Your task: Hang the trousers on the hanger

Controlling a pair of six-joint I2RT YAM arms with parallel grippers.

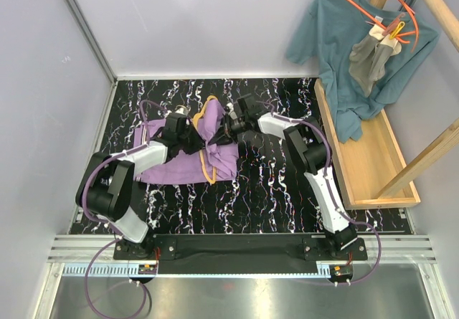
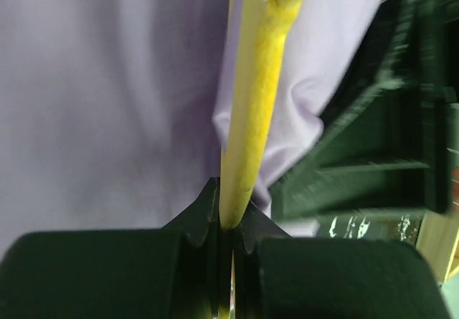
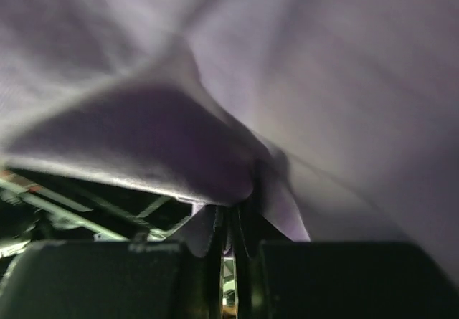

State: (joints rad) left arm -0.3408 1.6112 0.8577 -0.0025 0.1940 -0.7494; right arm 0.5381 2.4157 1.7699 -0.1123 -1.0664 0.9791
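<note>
Top view: trousers [image 1: 188,167] lie bunched on the desk [image 1: 272,197], left of centre. They are soft, light, floppy cloth, likely to sag and slide, best taken by a pinched fold or the waistband. The hanger [image 1: 204,160] is thin, stiff, light plastic lying against the cloth, best held on its bar. Both arms reach far and inward, with the left fingers [image 1: 191,135] and right fingers [image 1: 229,124] meeting over the heap. Left wrist: left fingers [image 2: 204,215] nip tight on the yellow hanger [image 2: 251,118] bar, lilac cloth behind it. Right wrist: right fingers [image 3: 204,227] close narrow on a trousers [image 3: 323,82] fold. The pinch looks shallow and may slip.
</note>
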